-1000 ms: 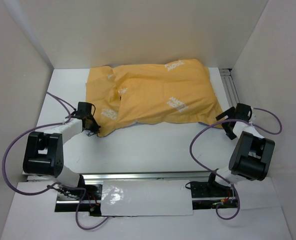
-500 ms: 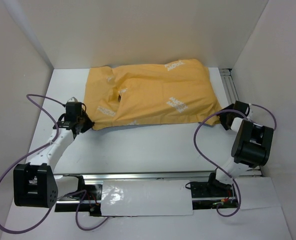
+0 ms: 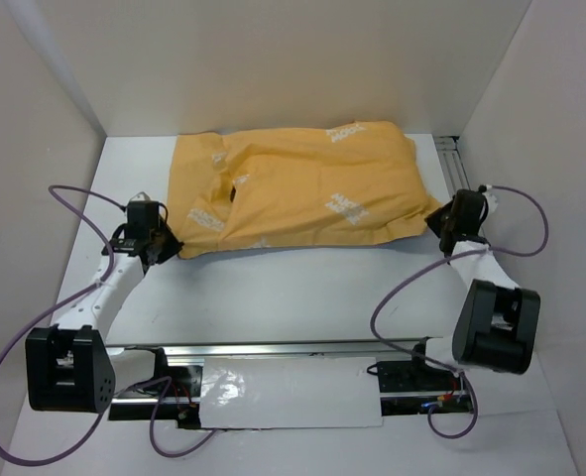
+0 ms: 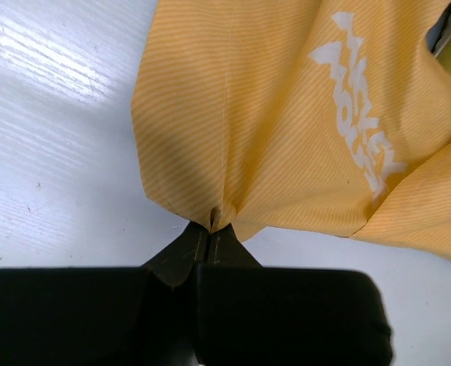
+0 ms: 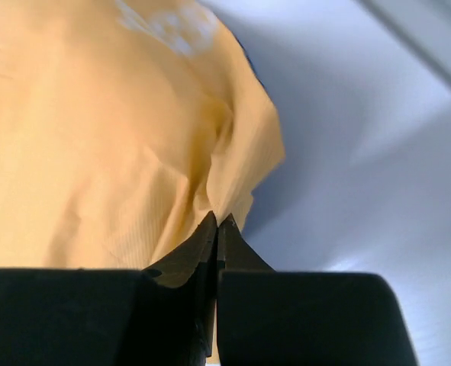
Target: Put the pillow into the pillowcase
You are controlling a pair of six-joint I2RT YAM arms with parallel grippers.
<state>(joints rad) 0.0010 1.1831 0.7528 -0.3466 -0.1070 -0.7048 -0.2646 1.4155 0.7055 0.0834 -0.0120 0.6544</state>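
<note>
My left gripper point(image 4: 210, 227) is clenched on the near-left corner of the pillowcase point(image 3: 302, 188). My right gripper point(image 5: 217, 221) is pinched tight on its near-right corner. The pillowcase lies plump and creased across the far half of the table point(image 3: 293, 288), stretched between both arms.

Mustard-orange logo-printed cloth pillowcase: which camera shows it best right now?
Top external: the whole mustard-orange cloth pillowcase is visible, edge to edge. Left wrist shows only the corner pinched by the left gripper; right wrist only the corner in the right gripper.
</note>
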